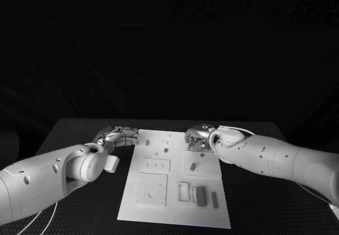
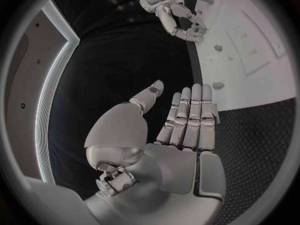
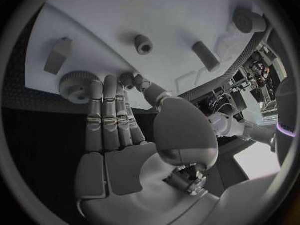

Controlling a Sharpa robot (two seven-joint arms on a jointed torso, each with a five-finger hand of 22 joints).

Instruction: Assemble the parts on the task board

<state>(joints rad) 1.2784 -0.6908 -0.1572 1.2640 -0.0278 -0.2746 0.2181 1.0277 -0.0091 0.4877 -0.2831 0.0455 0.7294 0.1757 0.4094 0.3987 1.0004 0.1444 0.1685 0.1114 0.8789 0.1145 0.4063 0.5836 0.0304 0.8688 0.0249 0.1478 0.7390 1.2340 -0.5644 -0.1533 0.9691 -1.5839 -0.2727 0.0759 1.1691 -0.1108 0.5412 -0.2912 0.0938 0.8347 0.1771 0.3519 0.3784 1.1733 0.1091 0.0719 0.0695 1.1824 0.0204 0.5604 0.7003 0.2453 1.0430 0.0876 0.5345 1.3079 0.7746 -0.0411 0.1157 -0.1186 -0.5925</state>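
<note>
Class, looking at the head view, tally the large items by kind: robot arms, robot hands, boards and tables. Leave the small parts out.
White robot arms: 2 (left arm, right arm)
Silver many-fingered hands: 2 (left hand, right hand)
White flat task board: 1
Black table: 1
Total: 6

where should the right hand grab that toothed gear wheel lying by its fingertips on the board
Probably by its toothed rim, coming down from above. The gear lies flat on the task board, so its edge is the only part that stands clear. The right hand is open with its fingertips already at the gear; thumb and a finger could pinch opposite sides.
</note>
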